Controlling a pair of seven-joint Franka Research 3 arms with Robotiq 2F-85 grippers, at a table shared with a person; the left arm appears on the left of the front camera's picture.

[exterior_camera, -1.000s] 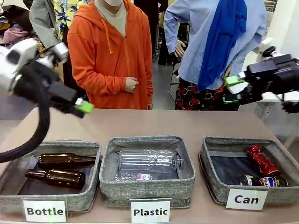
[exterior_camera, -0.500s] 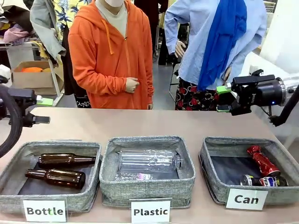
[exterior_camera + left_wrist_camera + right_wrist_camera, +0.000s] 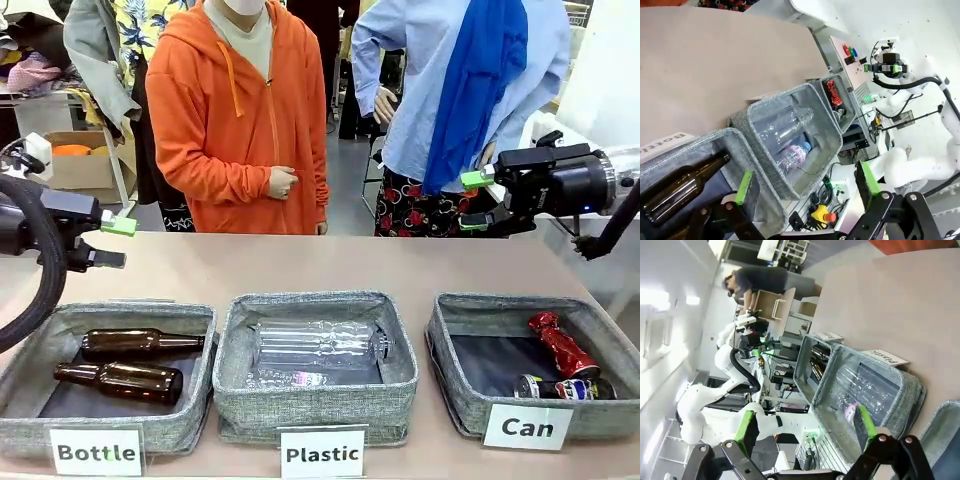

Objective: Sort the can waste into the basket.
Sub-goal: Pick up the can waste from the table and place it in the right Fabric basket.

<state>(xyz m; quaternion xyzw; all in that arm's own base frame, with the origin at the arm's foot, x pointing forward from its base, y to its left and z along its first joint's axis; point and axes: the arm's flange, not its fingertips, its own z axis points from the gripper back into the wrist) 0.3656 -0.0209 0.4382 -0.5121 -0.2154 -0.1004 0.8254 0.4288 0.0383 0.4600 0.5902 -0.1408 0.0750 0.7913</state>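
Both pieces of can waste lie in the basket (image 3: 455, 345) labelled "Can" at the right: a crushed red can (image 3: 562, 345) and, in front of it, a dark can (image 3: 566, 388) with a red-white-blue logo. My right gripper (image 3: 473, 200) hovers open and empty above the table's far right, behind that basket. At the left edge, my left gripper (image 3: 112, 243) is open and empty above the "Bottle" bin. The left wrist view looks between the open left gripper (image 3: 806, 182) at the red can (image 3: 832, 93) far off. In the right wrist view the right gripper (image 3: 805, 425) holds nothing.
A "Plastic" bin (image 3: 315, 400) in the middle holds clear plastic bottles (image 3: 318, 345). The "Bottle" bin (image 3: 30, 360) at the left holds two brown glass bottles (image 3: 125, 380). A person in an orange hoodie (image 3: 235, 120) stands at the far side. Bare tabletop (image 3: 320, 265) lies behind the bins.
My left arm has pulled back from the foreground to the left edge, its gripper lower. My right gripper has turned and shifted slightly left. The cans have not moved.
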